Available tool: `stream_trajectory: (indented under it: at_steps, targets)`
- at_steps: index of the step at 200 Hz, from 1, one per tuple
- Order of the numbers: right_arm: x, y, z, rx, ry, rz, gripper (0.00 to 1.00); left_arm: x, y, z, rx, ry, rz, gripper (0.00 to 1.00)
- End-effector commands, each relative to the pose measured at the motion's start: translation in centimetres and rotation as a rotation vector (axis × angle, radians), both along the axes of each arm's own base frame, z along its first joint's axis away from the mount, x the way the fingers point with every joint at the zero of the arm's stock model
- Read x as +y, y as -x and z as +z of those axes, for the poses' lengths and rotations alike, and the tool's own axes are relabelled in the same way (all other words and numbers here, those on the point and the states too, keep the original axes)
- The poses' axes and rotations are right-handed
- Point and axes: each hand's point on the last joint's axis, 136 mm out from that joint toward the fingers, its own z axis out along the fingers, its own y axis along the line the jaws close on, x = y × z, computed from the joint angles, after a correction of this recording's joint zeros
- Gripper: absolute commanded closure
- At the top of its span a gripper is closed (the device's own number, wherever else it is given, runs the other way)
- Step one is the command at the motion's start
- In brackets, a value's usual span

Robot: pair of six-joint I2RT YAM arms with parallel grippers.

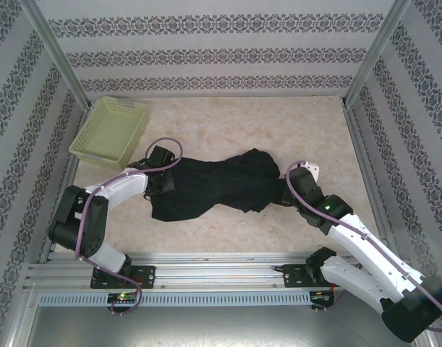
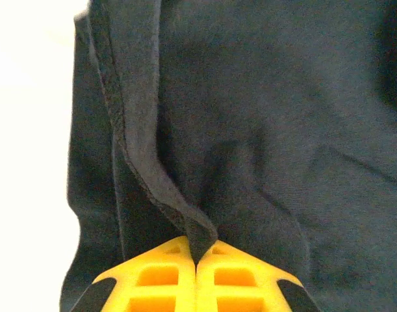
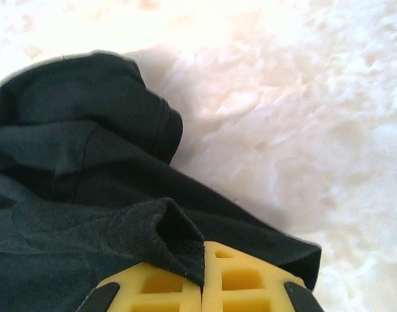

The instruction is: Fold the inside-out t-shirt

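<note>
L gripper (image 2: pixel 197 263) is clamped tight on a thin hem ridge of the t-shirt (image 1: pixel 213 186); R gripper (image 3: pixel 203 276) likewise nips a fold at its other end. The t-shirt lies bunched on the table (image 1: pixel 278 123) btw the arms. Risk: both bites look shallow, so pulling apart may slip the cloth out or lift one layer only.

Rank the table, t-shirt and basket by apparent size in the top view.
Largest to smallest:
1. table
2. t-shirt, even bunched up
3. basket, clearly smaller, though it sits farther from the camera
</note>
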Motion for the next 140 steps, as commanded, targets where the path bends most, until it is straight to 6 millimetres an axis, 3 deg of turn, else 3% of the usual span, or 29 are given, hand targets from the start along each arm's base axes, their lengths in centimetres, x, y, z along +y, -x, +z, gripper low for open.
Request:
stream_trajectory:
  at_steps: [1,17,35,43,53,68,83,113,140]
  targets:
    - [-2.6,-0.3,7.8,-0.138,0.053,-0.02,1.0,-1.7,-2.6,10.5,-0.256,0.11,-0.069,1.0]
    - [-4.3,0.0,15.4,-0.276,0.075,-0.043,1.0,-1.6,-2.6,19.6,-0.495,0.173,-0.072,1.0]
    - [-5.7,1.6,23.3,-0.433,0.074,-0.062,1.0,-0.8,-0.5,29.7,-0.796,0.266,-0.067,1.0]
    - [-5.9,2.6,26.2,-0.501,0.053,-0.056,1.0,-0.2,0.6,32.8,-0.892,0.284,-0.06,1.0]
    - [-6.0,3.6,29.1,-0.582,0.021,-0.045,1.0,0.3,1.5,35.2,-0.958,0.285,-0.053,1.0]
    - [-6.4,4.9,32.0,-0.668,-0.003,-0.046,1.0,0.5,1.6,36.0,-0.973,0.275,-0.058,1.0]
    - [-6.7,5.2,33.6,-0.699,0.007,-0.056,1.0,0.7,0.7,34.8,-0.917,0.248,-0.039,1.0]
    - [-7.0,4.2,34.6,-0.709,0.061,-0.075,1.0,1.9,-1.4,31.4,-0.792,0.239,0.032,1.0]
    - [-6.6,2.5,34.6,-0.695,0.101,-0.072,1.0,2.5,-3.1,30.0,-0.732,0.273,0.064,1.0]
